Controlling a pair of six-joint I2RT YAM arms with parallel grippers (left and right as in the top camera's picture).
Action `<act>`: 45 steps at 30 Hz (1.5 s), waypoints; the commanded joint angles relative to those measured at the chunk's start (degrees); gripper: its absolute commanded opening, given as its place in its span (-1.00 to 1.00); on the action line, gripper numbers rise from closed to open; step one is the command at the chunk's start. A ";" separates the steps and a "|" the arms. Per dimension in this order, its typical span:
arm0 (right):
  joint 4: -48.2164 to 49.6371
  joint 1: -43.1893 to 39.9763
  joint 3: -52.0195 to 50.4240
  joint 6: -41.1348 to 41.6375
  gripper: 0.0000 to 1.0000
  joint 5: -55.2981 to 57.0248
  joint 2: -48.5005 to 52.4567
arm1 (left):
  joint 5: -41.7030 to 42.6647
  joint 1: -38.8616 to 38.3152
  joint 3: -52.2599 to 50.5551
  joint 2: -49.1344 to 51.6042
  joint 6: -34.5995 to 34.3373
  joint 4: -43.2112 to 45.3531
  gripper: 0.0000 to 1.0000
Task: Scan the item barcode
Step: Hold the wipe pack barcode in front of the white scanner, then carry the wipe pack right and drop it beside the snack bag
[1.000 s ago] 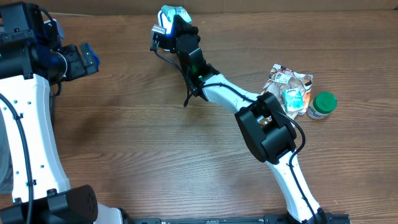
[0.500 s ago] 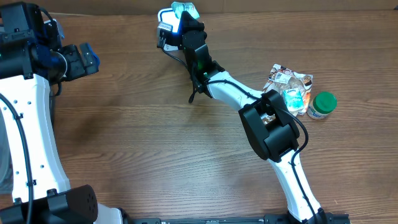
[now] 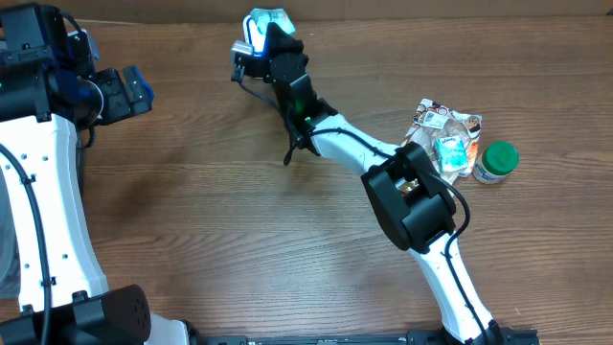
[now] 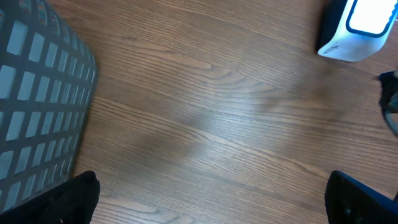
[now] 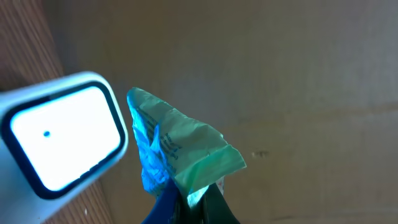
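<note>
- The right end effector [image 3: 270, 28] is swinging back to the left along the far edge of the table [image 3: 192, 201], undoing the rightward shift it had made half a second ago and coming back to about where it was a second ago.
- The green packet [image 3: 274, 16] pinched in it is travelling along, closing in again beside the lit window of the scanner [image 3: 253, 24].
- The right arm [image 3: 354, 149] is following, its white forearm and black elbow block sliding slightly left as well.

green packet [image 5: 186, 149] print blurred, nothing legible
</note>
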 commanded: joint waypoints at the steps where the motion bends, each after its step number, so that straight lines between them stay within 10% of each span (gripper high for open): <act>1: 0.59 0.68 1.29 -0.09 -0.92 1.64 -2.89 | 0.02 -0.28 1.03 -0.42 1.29 0.07 0.99; 10: -17.68 0.72 1.29 8.85 -0.92 2.86 -14.51 | 0.02 -0.28 1.03 -0.42 1.29 0.07 0.99; 28: -87.08 -3.87 1.29 95.36 -0.92 -5.70 -49.62 | 0.02 -0.28 1.03 -0.42 1.29 0.04 0.99; 34: -101.07 -12.02 -4.00 100.96 -0.92 -17.99 -48.35 | 0.02 -0.28 1.03 -0.42 1.29 0.04 0.99; 45: -86.90 -21.88 -26.88 100.67 -0.92 -22.27 -46.97 | 0.02 -0.28 1.03 -0.42 1.29 0.04 0.99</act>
